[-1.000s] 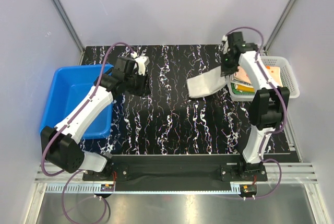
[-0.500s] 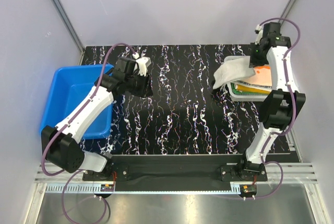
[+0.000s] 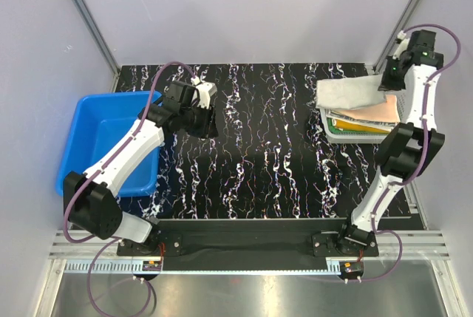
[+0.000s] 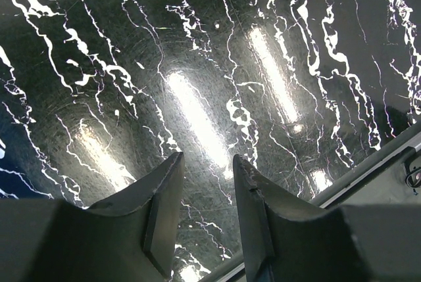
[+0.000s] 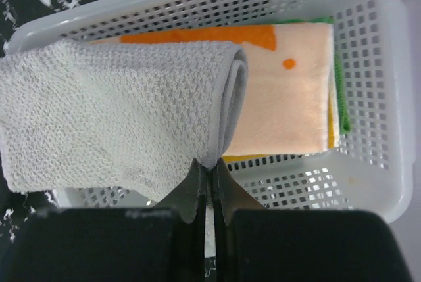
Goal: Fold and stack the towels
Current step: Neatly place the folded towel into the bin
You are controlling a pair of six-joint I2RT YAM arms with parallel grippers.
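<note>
My right gripper (image 5: pixel 210 167) is shut on a corner of the folded whitish-beige towel (image 5: pixel 112 117) and holds it over the white mesh basket (image 5: pixel 368 65). In the top view the gripper (image 3: pixel 389 80) is at the far right and the towel (image 3: pixel 347 93) hangs over the basket's left part. Under it lies a stack: the cream towel with orange fox (image 5: pixel 289 98) on top, then orange-yellow (image 5: pixel 332 131) and green (image 5: pixel 340 91) edges. My left gripper (image 4: pixel 207 164) is open and empty above the black marbled table (image 4: pixel 197 65), left of centre (image 3: pixel 198 114).
A blue plastic bin (image 3: pixel 103 140) stands at the table's left edge, beside my left arm. The mesh basket (image 3: pixel 414 110) sits at the far right edge. Grey walls close in the back and sides. A metal rail (image 4: pixel 368 164) runs along the table's edge.
My right gripper has carried the whitish-beige towel from the table's middle right to over the basket, moving right and back. The left arm has barely moved.
</note>
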